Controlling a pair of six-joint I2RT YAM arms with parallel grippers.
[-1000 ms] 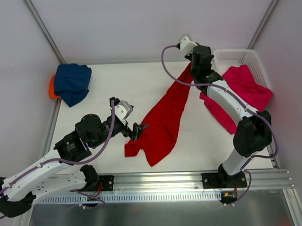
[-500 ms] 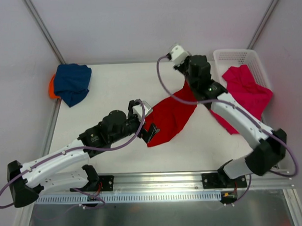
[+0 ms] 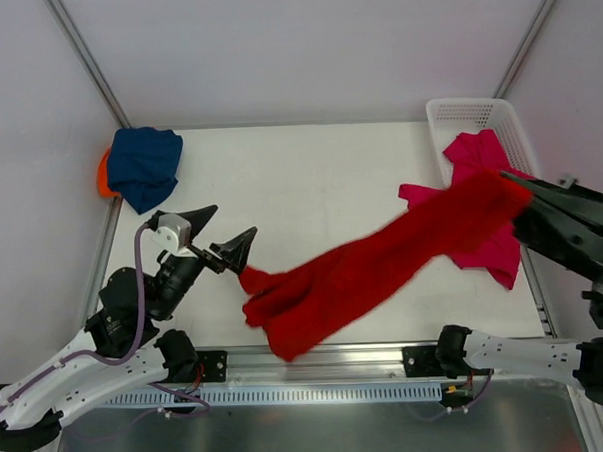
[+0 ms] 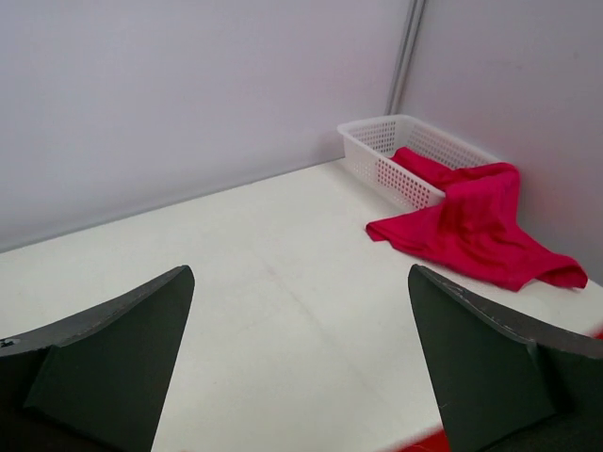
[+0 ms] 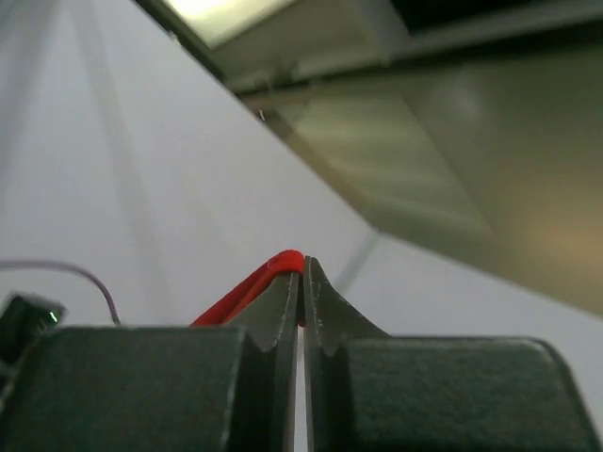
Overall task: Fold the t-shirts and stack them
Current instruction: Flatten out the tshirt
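Observation:
The bright red t-shirt is stretched in a long band from the table's front left up to the right, where my right gripper holds its upper end raised. In the right wrist view that gripper is shut on a fold of red cloth. My left gripper stands open just left of the shirt's bunched lower end, with nothing between its fingers. The magenta-pink t-shirt hangs out of the basket onto the table. At the back left, the navy t-shirt lies over the orange one.
The white lattice basket stands in the back right corner, also seen in the left wrist view as a basket with the pink shirt spilling out. Metal frame posts rise at both back corners. A rail runs along the near edge.
My right arm swung from the back centre out to the right, pulling the red t-shirt into a long stretched band. My left arm drew back to the left, off the shirt.

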